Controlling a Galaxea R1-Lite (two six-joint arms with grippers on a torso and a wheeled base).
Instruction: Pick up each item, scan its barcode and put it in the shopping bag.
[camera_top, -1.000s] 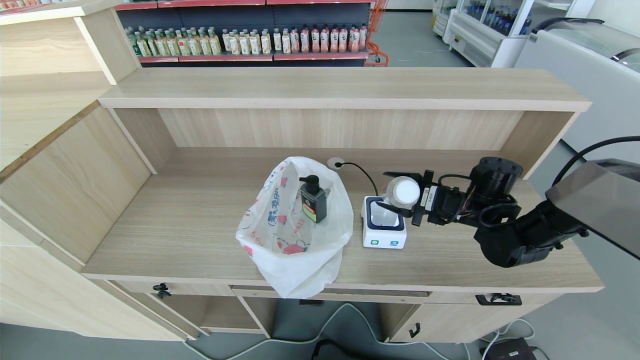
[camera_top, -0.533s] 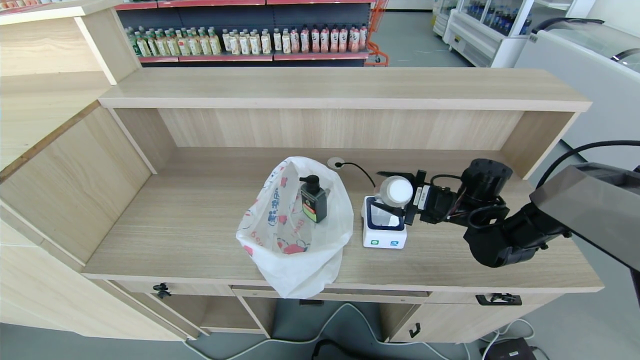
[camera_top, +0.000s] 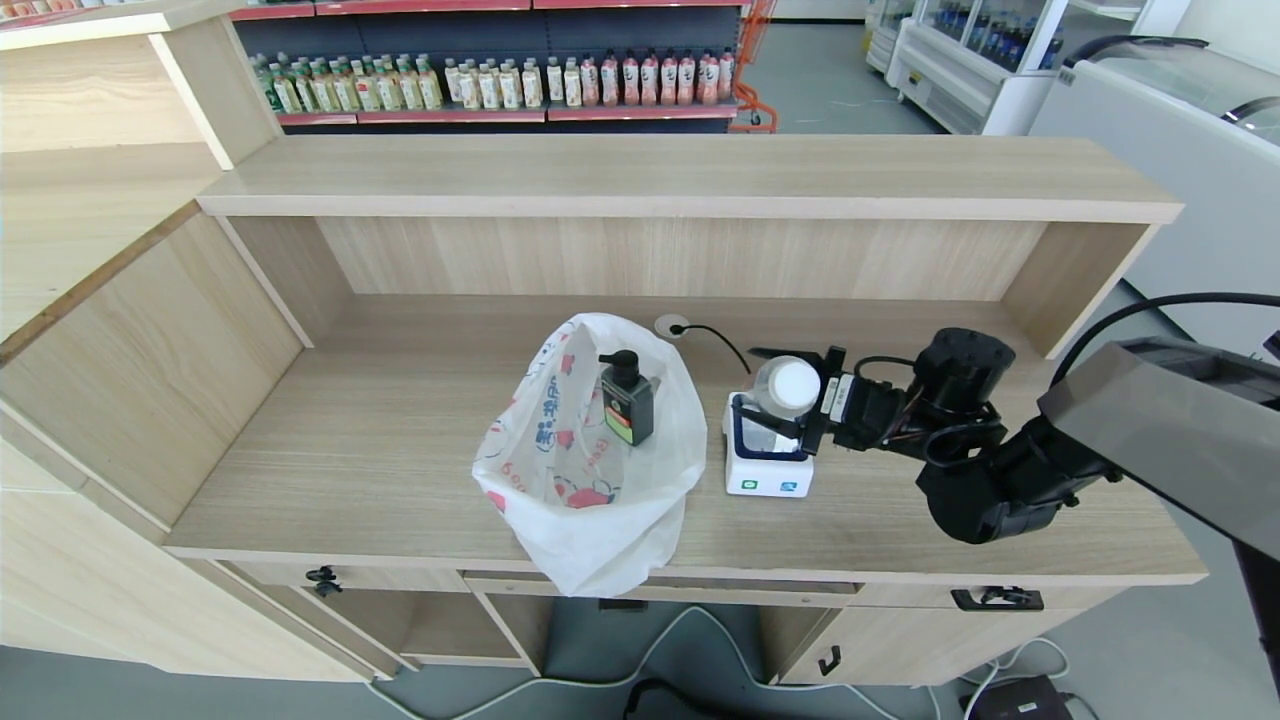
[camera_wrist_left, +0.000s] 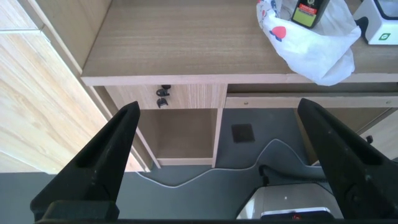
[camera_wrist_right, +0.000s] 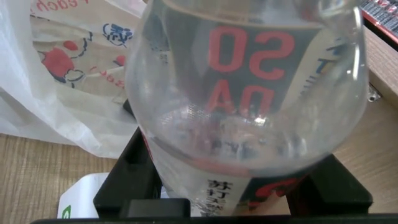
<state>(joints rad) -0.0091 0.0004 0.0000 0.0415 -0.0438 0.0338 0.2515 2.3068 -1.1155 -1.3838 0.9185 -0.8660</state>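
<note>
Head view, right of centre: the right gripper (camera_top: 776, 398) is clamped on a clear soda bottle (camera_top: 790, 386), held just over the barcode scanner (camera_top: 767, 472), likely to present its label. At centre, the shopping bag (camera_top: 585, 500) gapes open to receive it. The left gripper (camera_wrist_left: 219, 111) has its fingers apart and holds nothing.

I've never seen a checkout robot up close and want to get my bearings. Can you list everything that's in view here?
counter: one, light wood, in front of the robot
shopping bag: one, white with red and blue print, centre of counter, open
pump bottle: one, black with red-green label, upright in the bag
scanner: one, white and blue, right of the bag
cable: one, black, from scanner to back of counter
clear bottle: one, white cap, over the scanner
drink bottles: many, shop shelf behind
coolers: two, white, back right
right pincer: shut on the clear bottle
left pincer: open, before the counter's front
</note>
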